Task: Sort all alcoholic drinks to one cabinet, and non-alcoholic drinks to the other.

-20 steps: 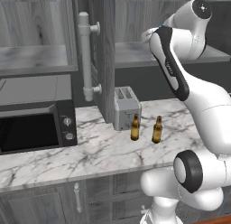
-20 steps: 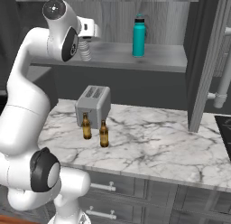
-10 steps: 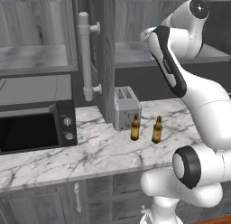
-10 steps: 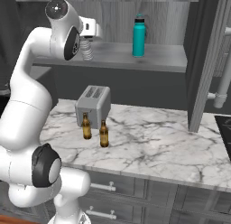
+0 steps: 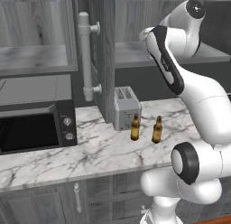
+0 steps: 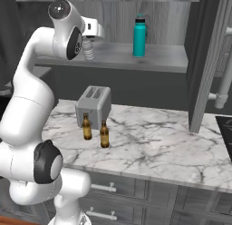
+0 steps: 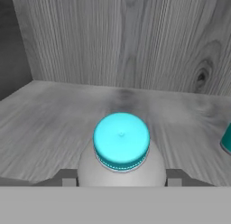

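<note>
My gripper (image 6: 87, 41) is shut on the clear ribbed water bottle (image 6: 88, 52) at the left end of the open cabinet's shelf (image 6: 154, 61). From above, the hand view shows the bottle's light-blue cap (image 7: 121, 139) between my fingertips (image 7: 67, 177). Whether the bottle rests on the shelf or hangs just over it I cannot tell. The teal flask (image 6: 139, 36) stands upright further right on the same shelf, just cut off at the hand view's edge (image 7: 227, 138). Two amber beer bottles (image 5: 135, 127) (image 5: 157, 130) stand on the marble counter in front of the toaster.
The toaster (image 6: 94, 104) sits on the counter (image 6: 158, 142) under the shelf. The cabinet's open door (image 5: 106, 60) with its pale bar handle (image 5: 85, 56) juts out. Left of that door are the other cabinet (image 5: 36, 60) and a microwave (image 5: 31, 130).
My hand with the water bottle has edged slightly deeper into the cabinet. Nothing else has moved.
</note>
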{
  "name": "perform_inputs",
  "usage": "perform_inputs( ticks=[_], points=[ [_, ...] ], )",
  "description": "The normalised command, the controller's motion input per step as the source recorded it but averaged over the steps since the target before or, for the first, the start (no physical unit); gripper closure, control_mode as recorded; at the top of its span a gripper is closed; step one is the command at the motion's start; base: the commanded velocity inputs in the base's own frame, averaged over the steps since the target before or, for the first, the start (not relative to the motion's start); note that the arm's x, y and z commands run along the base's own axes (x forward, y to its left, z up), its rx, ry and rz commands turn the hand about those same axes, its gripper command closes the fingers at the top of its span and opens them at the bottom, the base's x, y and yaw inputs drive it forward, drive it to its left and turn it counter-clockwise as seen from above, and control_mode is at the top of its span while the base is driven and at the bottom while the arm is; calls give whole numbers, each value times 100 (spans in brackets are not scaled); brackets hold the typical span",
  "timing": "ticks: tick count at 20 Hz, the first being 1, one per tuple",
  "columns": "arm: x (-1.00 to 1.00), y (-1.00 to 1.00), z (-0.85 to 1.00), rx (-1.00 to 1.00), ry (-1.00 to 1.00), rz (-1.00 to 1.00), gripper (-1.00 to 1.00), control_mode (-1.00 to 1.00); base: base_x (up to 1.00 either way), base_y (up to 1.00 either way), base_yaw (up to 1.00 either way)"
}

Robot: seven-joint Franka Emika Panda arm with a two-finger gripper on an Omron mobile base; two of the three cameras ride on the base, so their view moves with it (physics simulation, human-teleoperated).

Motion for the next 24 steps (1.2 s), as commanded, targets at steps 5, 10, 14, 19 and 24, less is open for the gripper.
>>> perform_inputs(
  ticks=[5, 10, 14, 19, 24],
  points=[
    [13, 0, -4, 0, 0, -1, 100, -100, 0, 0, 0],
    [14, 0, -2, 0, 0, -1, 100, -100, 0, 0, 0],
    [13, -1, -1, 0, 0, -1, 100, -100, 0, 0, 0],
    [11, -1, 0, 0, 0, -1, 100, -100, 0, 0, 0],
    [11, 0, 0, 0, 2, -1, 100, -100, 0, 0, 0]
  ],
)
